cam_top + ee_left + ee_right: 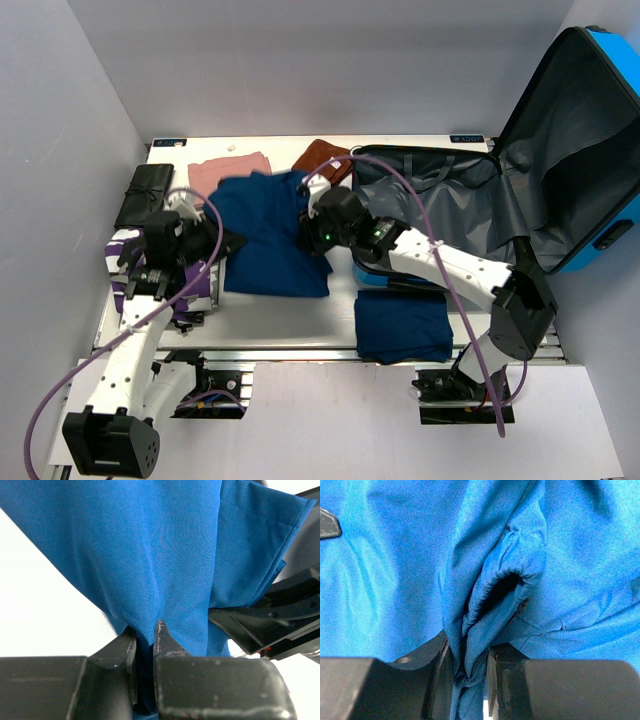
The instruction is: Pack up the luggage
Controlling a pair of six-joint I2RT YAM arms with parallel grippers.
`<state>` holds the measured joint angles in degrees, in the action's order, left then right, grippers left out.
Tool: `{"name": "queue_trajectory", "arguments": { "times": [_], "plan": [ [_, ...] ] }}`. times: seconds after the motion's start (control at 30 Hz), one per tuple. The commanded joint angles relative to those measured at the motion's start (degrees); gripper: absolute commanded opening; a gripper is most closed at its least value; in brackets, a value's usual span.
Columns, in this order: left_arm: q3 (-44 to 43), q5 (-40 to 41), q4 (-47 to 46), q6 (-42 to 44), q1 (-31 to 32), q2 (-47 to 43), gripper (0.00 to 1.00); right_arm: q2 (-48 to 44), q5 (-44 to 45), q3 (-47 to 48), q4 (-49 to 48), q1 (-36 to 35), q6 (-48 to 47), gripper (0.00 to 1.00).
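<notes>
Luggage lay open at the far right of the table, lid propped up toward the right wall, grey lining showing, base half flat with straps across it. No clothing seen inside.

Blue garment held up above the table just left of the luggage, pinched at both sides by the arms.

Risks, as judged:
- Left hold was thin. Only a small tuck of cloth sat between the fingers, so a quick lift or a pull from the other arm could strip it out and drop that side.
- Arms pulling unevenly would bunch or twist the cloth, and it would not land flat in the base.
- Trailing hem could catch on the near rim or the straps on the way over and drape outside.
- Lid looked only propped. A bump from the right arm could swing it.

Left gripper: jaws nearly together, clamped on a fold of the blue garment at its left edge.
Right gripper: jaws narrow, closed on a thicker bunch that looked like a gathered cuff or sleeve opening, on the garment's right side.

Also on the table: folded dark-blue piece near the front edge, pink cloth, brown item, black pouch
</notes>
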<state>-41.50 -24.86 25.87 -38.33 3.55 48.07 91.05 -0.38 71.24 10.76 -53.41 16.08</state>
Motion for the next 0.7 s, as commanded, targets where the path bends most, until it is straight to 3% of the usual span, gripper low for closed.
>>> {"name": "queue_trajectory", "arguments": {
  "times": [0.0, 0.2, 0.33, 0.53, 0.67],
  "plan": [
    [-8.59, -3.96, -10.55, -0.52, 0.93, 1.75, 0.0, -4.03, 5.2, 8.02, -1.63, -0.65, -4.2, 0.0],
    [-20.72, -6.34, -17.15, -1.49, 4.88, 13.52, 0.0, -4.65, 14.35, 18.39, 3.55, 2.69, -7.02, 0.0],
    [-29.68, -3.8, -17.52, 0.18, 12.59, 26.32, 0.0, -4.91, 17.25, 22.0, 6.8, 8.47, -7.81, 0.0],
    [-51.38, -0.19, -13.66, 4.04, 25.86, 43.31, 0.0, -7.55, 19.63, 24.73, 10.76, 16.66, -9.39, 0.0],
    [-64.04, 3.5, -8.04, 5.54, 30.18, 57.09, 0.0, -10.44, 19.9, 21.05, 12.0, 24.29, -9.13, 0.0]
  ]
}}
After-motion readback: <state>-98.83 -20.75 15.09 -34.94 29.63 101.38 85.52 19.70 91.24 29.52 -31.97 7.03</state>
